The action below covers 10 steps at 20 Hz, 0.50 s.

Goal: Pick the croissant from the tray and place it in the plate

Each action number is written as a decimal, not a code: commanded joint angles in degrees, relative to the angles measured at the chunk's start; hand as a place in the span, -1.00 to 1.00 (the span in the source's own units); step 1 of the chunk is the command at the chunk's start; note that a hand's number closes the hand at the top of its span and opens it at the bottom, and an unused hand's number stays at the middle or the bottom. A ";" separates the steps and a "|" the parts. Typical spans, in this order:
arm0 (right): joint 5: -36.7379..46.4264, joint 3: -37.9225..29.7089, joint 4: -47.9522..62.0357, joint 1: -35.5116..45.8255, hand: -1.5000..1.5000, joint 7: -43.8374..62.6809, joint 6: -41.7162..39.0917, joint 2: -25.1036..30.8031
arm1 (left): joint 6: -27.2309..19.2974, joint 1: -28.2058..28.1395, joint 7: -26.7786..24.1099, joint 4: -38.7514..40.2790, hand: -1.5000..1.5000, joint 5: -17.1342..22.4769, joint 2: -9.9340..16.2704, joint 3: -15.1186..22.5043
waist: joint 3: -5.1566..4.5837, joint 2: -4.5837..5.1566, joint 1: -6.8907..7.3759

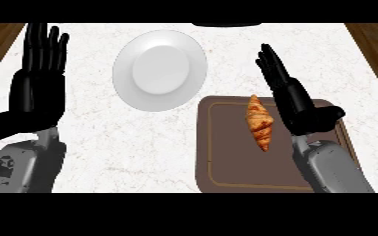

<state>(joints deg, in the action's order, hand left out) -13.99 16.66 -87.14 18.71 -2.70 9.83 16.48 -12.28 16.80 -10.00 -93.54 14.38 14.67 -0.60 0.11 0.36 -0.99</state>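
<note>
- Croissant (259,122) lies on the brown tray (221,165), in the tray's far middle part, its length running from far to near, golden with darker bands across it.
- The tray sits on the near right part of the pale marble counter (111,150), a thin lighter line running just inside its rim.
- A white plate (159,70) stands on the counter to the far left of the tray, its near right edge close to the tray's far left corner; nothing lies on it.
- The right hand (295,102) is over the right side of the tray, just right of the croissant, fingers straight and pointing away, thumb out to the right. It is open and holds nothing; I cannot tell whether it touches the croissant.
- The left hand (38,77) rests at the left edge of the counter, well apart from the plate, fingers straight and up, holding nothing.
- Dark wood shows at both far corners beyond the counter.
</note>
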 commanded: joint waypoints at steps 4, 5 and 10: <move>-1.15 -4.19 -4.63 2.71 -1.00 5.37 9.25 -5.52 | 2.07 -11.43 1.23 8.22 0.00 -9.09 8.07 1.45 | -0.17 -0.36 1.24; -0.50 -4.74 -5.16 2.27 -1.00 4.44 11.76 -6.82 | 2.78 -14.34 2.84 8.32 0.00 -11.48 10.87 2.49 | -0.10 -0.55 1.71; 22.06 -4.24 -4.18 -1.86 -1.00 -1.66 30.43 -1.79 | 2.11 -18.93 3.97 10.45 0.00 -14.02 11.71 3.78 | -0.27 -1.08 0.02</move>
<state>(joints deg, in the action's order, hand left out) -2.00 12.18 -89.92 19.13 -0.92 28.46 15.92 -10.23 2.25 -6.77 -84.57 3.25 24.70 1.80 -0.24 -0.33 -0.66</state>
